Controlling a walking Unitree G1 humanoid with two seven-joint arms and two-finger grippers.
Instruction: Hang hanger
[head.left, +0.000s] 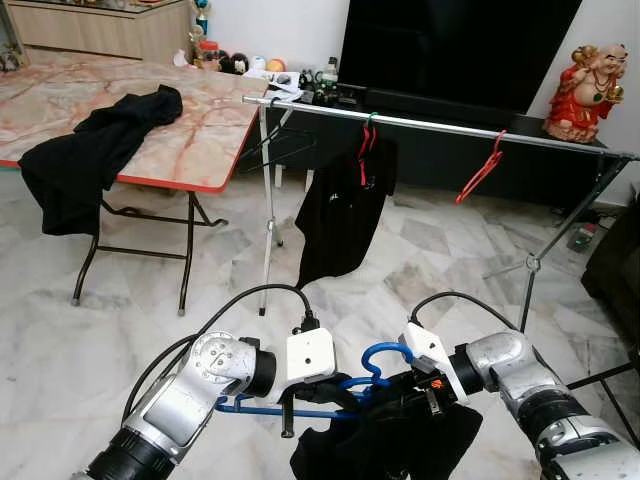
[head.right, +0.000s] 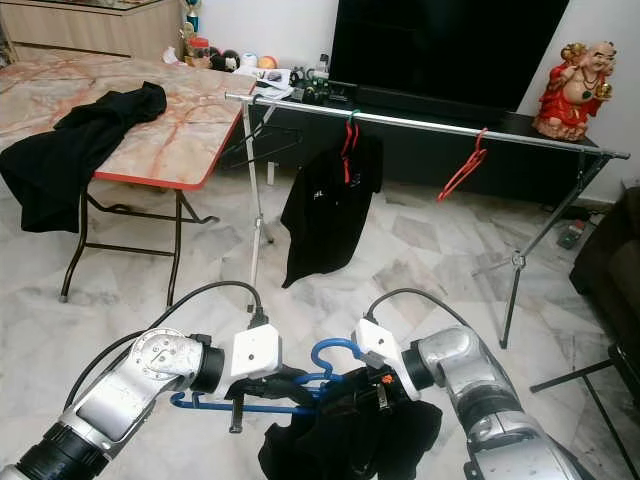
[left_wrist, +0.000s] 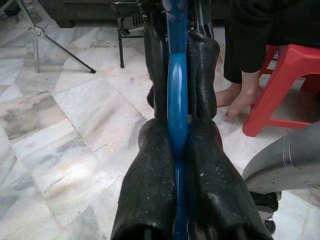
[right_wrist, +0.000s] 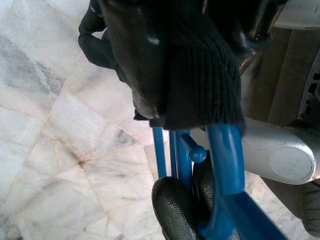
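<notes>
Low in the head views, at about 6 o'clock, both arms meet over a blue hanger (head.left: 372, 362) that carries a black garment (head.left: 400, 440) drooping below it. The left hand (head.left: 290, 405) comes in from 7 o'clock and is clamped on the hanger's blue bar; the left wrist view shows its two black fingers (left_wrist: 150, 190) pressed against either side of the blue plastic. The right hand (head.left: 405, 390) reaches in from 4 o'clock and sits at the neck of the hanger, just beside its hook; in the right wrist view one black finger (right_wrist: 135, 60) lies against the dark knitted cloth, yet I cannot tell whether that hand is together or apart. The hanger is well apart from the drying rail (head.left: 440, 125), a silver bar on thin legs that runs across the scene from 11 o'clock to 2 o'clock. On that rail hang a black shirt (head.left: 340, 210) on a red hanger (head.left: 365, 150) near 12 o'clock, an empty red hanger (head.left: 480, 172) toward 1 o'clock, and an empty black hanger (head.left: 275, 148) near its left end. At 10 o'clock stands a marble-topped folding table (head.left: 200, 130) with dark clothing (head.left: 90, 150) draped over its edge. A red figurine (head.left: 588, 92) stands at 2 o'clock beside a dark television (head.left: 450, 45). In the left wrist view a person's bare feet (left_wrist: 239, 97) rest on the marble floor (head.left: 100, 340) beside a red stool (left_wrist: 285, 85).
</notes>
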